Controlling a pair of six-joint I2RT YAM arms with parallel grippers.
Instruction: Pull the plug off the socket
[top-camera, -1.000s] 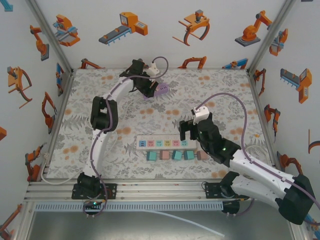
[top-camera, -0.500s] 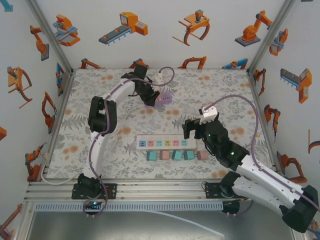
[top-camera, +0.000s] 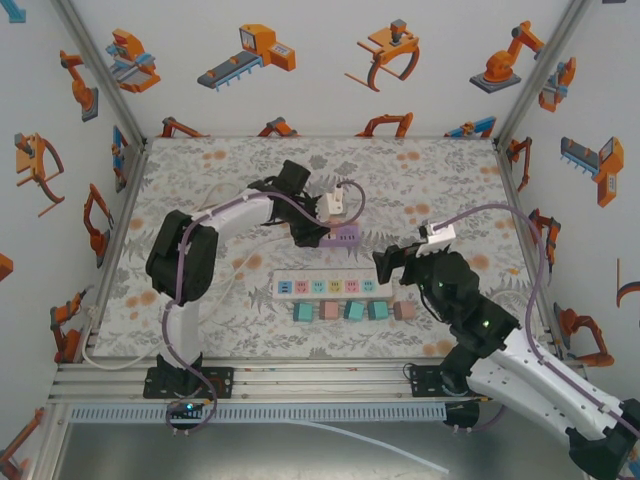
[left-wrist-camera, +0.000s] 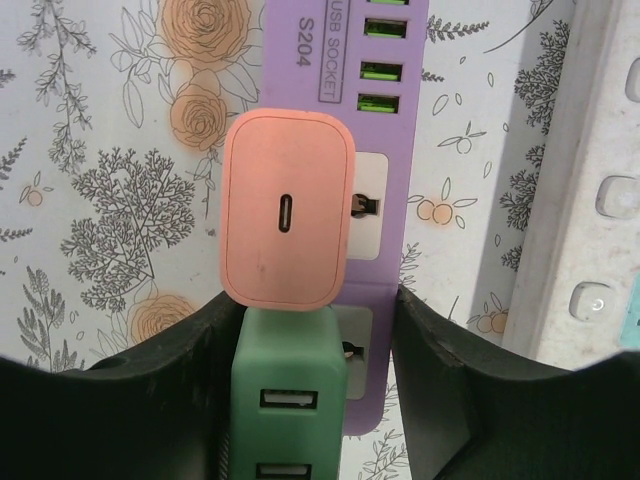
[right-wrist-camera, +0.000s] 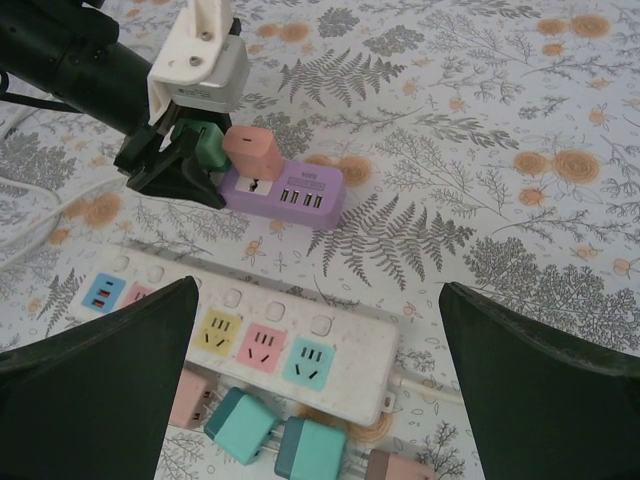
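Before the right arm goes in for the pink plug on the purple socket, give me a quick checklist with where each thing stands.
1. Hold: left gripper clamped across the purple socket at its green plug end: ok.
2. Target: pink plug seated, its top clear of the left gripper: ok.
3. Jaws: right gripper open wide, nothing in it: ok.
4. Alignment: right gripper over the pink plug: not ok; it hangs above the white power strip, short of the socket.
5. Socket lying flat on the table: cannot tell.

Left tool (left-wrist-camera: 310, 310) clamps narrow, right tool (right-wrist-camera: 318, 290) gapes wide.
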